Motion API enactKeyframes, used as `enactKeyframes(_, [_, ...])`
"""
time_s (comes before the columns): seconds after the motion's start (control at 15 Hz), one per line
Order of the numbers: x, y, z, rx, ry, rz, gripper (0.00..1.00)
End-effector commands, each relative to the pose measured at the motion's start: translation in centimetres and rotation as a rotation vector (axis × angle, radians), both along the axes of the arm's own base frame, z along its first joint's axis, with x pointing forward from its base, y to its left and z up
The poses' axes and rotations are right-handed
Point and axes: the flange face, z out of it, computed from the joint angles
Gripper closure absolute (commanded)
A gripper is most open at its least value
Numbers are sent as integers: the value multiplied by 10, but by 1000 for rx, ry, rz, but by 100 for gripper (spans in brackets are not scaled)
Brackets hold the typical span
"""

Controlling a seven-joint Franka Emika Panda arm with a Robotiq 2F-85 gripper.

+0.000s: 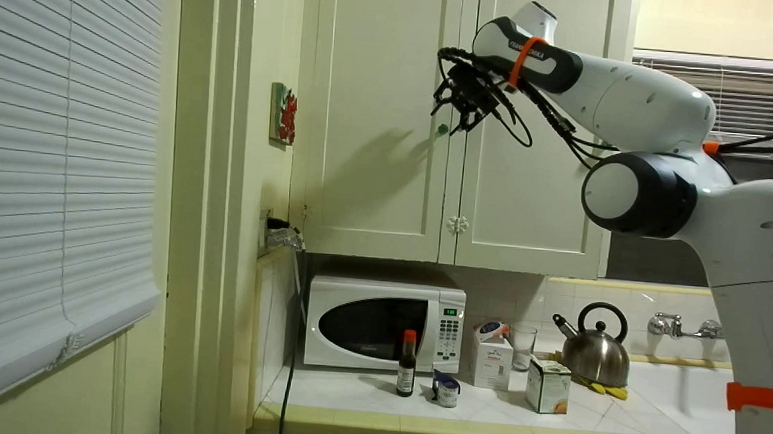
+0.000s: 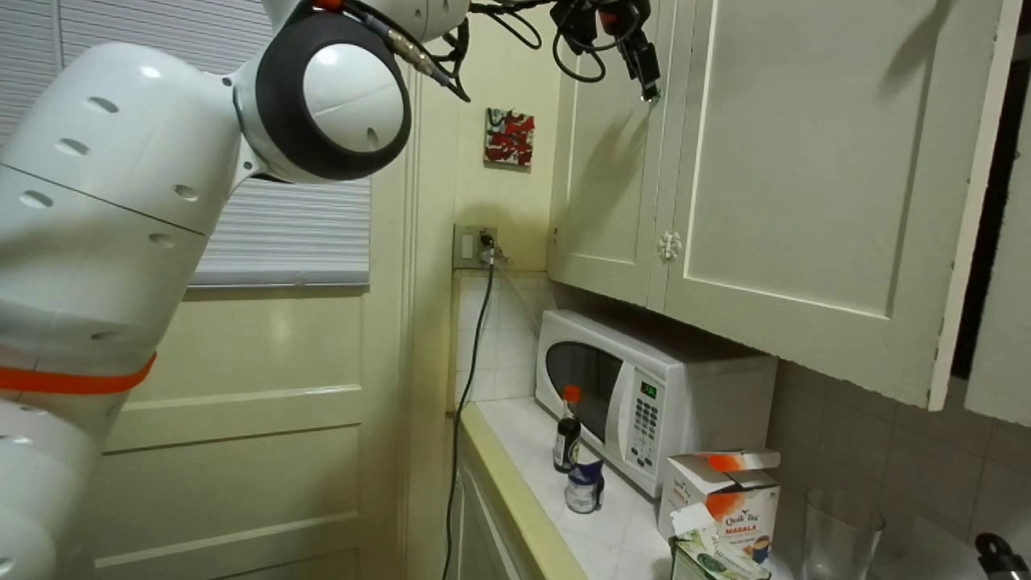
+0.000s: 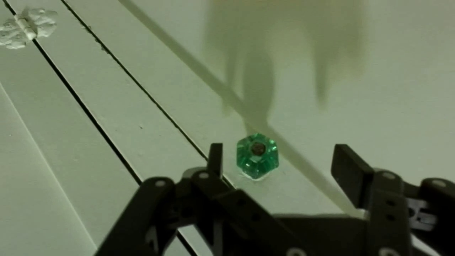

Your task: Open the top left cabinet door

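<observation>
The top left cabinet door is tall, cream-white and closed in both exterior views. It fills much of the wrist view. Its small green glass knob sits near the door's edge seam; it also shows in an exterior view. My gripper is open, with one finger on each side of the knob in the wrist view. The knob is closer to the left finger, and neither finger visibly touches it. In both exterior views the gripper is at the door near the knob.
A matching cream door adjoins, with a white ornate hinge; a dark gap shows beside its free edge. Below are a microwave, sauce bottle, boxes and kettle. A side wall bears a small painting.
</observation>
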Motion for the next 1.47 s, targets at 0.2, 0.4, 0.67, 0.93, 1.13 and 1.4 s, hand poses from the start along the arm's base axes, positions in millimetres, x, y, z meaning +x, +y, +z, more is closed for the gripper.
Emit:
enactKeyframes(0.2, [11,-2,-9,27,11,6,17])
enactKeyframes(0.4, [11,-3,-8,25,3,-11,48])
enactKeyframes(0.67, [6,-2,-3,14,2,-15,81])
enactKeyframes(0.93, [3,0,-5,-3,31,-17,92])
enactKeyframes(1.13, [-4,12,-7,-11,88,8,92])
enactKeyframes(1.4, [-23,26,-4,-24,154,52,92])
